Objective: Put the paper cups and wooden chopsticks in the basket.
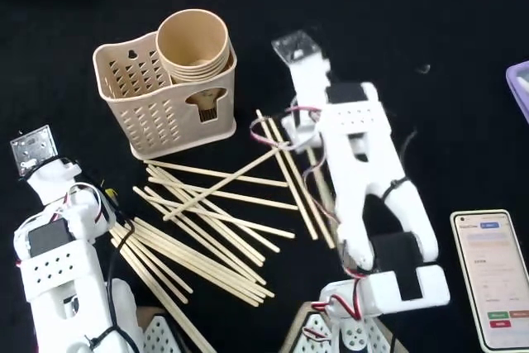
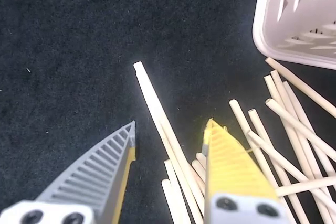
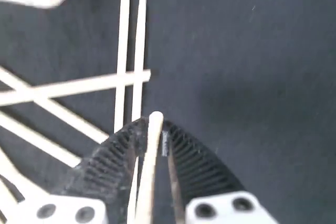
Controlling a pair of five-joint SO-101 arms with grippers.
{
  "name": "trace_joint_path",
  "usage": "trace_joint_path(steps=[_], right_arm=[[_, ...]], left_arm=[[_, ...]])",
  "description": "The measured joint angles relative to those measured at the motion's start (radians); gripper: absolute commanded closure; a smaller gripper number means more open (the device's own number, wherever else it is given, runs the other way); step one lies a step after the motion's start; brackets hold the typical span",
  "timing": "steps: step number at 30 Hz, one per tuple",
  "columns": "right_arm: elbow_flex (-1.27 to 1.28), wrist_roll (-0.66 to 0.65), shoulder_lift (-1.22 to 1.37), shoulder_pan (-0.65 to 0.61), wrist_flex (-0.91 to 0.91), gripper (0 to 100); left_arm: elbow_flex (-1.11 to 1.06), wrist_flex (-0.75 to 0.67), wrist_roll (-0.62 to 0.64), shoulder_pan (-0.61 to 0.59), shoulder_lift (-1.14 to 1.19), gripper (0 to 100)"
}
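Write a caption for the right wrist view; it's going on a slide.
Right gripper shut on a wooden chopstick, loose chopsticks lying on the black table beyond.

Right arm (image 1: 364, 163) hides parts of the wooden chopsticks (image 1: 288, 175) beneath it, basket (image 2: 294, 19) cut off by picture edge, cropped purple object (image 1: 521, 88) unidentifiable.

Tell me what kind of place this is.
Probably a robotics test bench or lab tabletop: two white robot arms stand at a black-cloth table, wooden chopsticks and a basket of paper cups lie on it, and a phone sits beside them.
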State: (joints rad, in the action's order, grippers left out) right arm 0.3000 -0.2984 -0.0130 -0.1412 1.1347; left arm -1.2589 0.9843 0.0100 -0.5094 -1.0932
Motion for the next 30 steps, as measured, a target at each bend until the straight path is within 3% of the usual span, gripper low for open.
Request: trace_joint_path(steps=[8,14,19,25,30], right_arm=[[-0.127,-0.04,0.173,-0.068,-0.015,98.1],[-0.127,0.014,0.25,-0.115,-0.017,83.8],[-0.124,0.034,0.239,-0.132,-0.003,86.9],[0.086,-0.002,0.089,-0.132,-0.011,86.5],[0.364,-0.075,-0.087,-0.132,-0.14,76.9]], left_arm=[[0.0,0.0,0.0,0.0,0.0,78],[0.0,0.0,0.0,0.0,0.0,78],[0.0,0.0,0.0,0.0,0.0,78],[0.0,0.0,0.0,0.0,0.0,78],[0.0,0.0,0.0,0.0,0.0,78]])
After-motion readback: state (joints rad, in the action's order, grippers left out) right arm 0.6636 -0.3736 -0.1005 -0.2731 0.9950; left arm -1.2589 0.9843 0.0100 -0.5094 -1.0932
